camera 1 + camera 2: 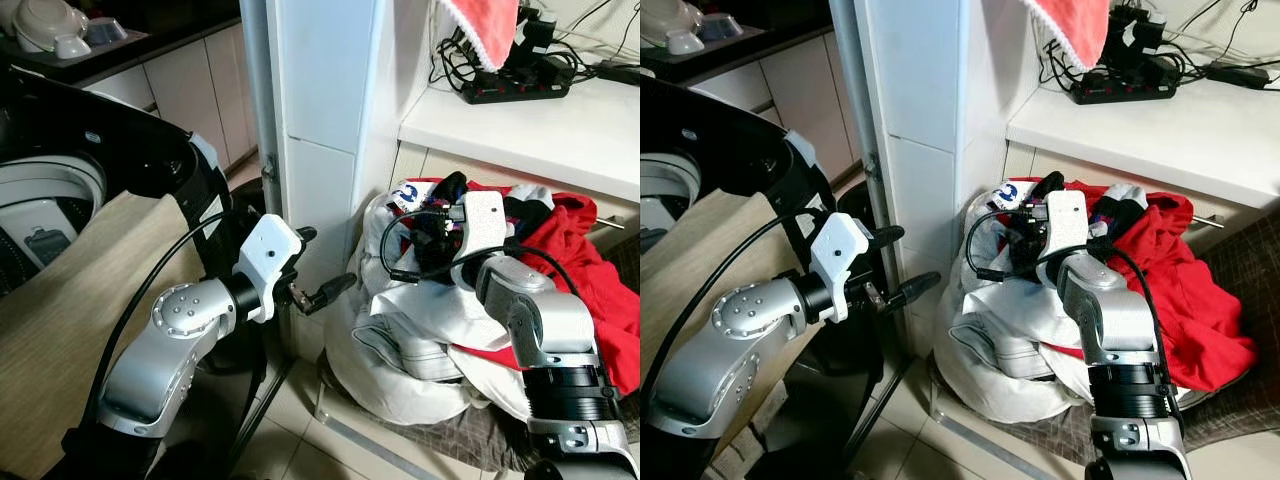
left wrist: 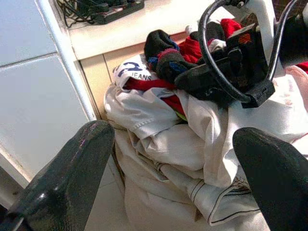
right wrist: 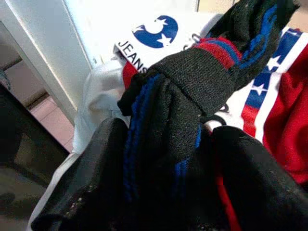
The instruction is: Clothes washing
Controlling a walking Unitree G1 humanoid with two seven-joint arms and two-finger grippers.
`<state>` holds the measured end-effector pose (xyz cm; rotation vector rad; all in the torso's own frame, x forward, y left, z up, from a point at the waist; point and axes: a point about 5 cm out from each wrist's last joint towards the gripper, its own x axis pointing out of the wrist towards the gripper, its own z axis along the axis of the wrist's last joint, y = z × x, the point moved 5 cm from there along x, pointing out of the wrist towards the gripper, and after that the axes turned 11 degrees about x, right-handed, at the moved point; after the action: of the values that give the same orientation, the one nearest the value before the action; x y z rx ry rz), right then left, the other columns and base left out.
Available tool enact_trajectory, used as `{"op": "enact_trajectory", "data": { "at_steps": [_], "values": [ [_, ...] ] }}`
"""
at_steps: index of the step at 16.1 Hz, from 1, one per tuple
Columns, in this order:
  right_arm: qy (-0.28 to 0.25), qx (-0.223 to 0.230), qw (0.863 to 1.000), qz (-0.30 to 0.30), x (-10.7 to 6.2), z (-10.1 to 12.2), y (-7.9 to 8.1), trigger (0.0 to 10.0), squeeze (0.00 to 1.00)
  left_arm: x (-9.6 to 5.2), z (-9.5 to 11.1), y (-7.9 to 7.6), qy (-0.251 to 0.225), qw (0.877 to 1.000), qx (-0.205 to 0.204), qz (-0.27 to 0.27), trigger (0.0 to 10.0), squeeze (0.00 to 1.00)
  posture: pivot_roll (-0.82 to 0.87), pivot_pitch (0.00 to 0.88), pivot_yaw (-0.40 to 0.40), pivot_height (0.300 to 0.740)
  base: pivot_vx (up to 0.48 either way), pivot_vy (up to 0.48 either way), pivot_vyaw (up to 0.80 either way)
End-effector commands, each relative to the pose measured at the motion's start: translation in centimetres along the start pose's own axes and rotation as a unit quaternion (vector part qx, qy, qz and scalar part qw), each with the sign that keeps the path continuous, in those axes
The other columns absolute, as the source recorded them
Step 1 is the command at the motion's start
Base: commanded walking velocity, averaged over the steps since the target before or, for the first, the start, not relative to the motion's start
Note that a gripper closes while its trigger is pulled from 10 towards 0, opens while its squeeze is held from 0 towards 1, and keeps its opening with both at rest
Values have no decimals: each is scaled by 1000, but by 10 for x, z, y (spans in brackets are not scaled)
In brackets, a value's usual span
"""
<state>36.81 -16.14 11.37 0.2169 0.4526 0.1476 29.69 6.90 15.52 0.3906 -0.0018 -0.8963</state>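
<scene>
Daylight is falling bright over the white tabletop (image 1: 520,125) and the pale garments (image 1: 1010,320), washing out detail there. The washer's dark housing (image 1: 110,150) is sitting in deep shade. In the left wrist view the two black fingers (image 2: 62,173) are looming soft and out of focus, one carrying a faint sheen. The right wrist view is reading sharp on the knitted dark cloth (image 3: 187,86) (white fabric behind it is blowing out). Both head views are looking crisp, without motion blur.

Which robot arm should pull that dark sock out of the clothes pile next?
Right. The right gripper already sits on the pile with its fingers around the dark sock. The left gripper hangs open beside the pile, holding nothing.
</scene>
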Motion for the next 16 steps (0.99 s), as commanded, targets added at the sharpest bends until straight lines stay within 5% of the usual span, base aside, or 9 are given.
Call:
{"op": "enact_trajectory", "data": {
  "at_steps": [1,16],
  "values": [
    [-6,-2,1000,11,2,6,4,0,0,0,2,-5,0,1000,1,-12,10000,0,-121,0,24,740,0,0,0],
    [-34,-16,999,7,2,10,4,0,0,0,2,-5,2,1000,0,-7,10000,0,-118,0,23,740,0,0,0]
  ]
}}
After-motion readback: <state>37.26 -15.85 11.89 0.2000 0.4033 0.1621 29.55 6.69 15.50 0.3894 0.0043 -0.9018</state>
